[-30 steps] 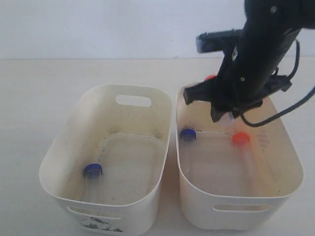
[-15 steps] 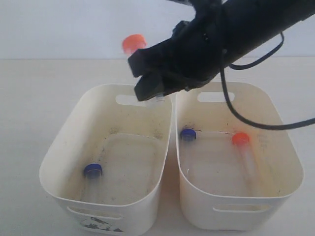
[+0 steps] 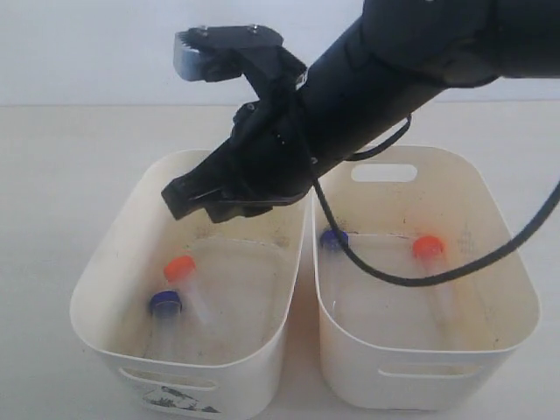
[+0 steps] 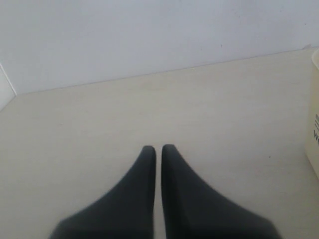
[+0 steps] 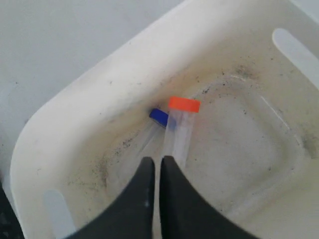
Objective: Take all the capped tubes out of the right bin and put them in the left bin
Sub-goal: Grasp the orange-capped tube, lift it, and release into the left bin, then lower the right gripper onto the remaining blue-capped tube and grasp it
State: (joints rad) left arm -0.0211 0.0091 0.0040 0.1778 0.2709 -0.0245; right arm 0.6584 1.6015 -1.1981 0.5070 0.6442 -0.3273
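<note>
Found right gripper (image 5: 158, 160) over left bin (image 3: 109, 254), jaws together on nothing, probably there for a drop. Noted orange tube (image 5: 179, 132) beside blue tube (image 5: 158, 116) on its floor. Counted two more in right bin (image 3: 516, 289), one blue cap (image 3: 333, 238) partly behind arm (image 3: 394, 79). Saw left gripper (image 4: 158, 148) pinched together, empty, over table (image 4: 99, 114). Hard to trace clear tube bodies.

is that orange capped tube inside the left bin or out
Inside: the orange-capped tube lies on the left bin's speckled floor beside a blue-capped tube, clear of the shut right gripper.
</note>
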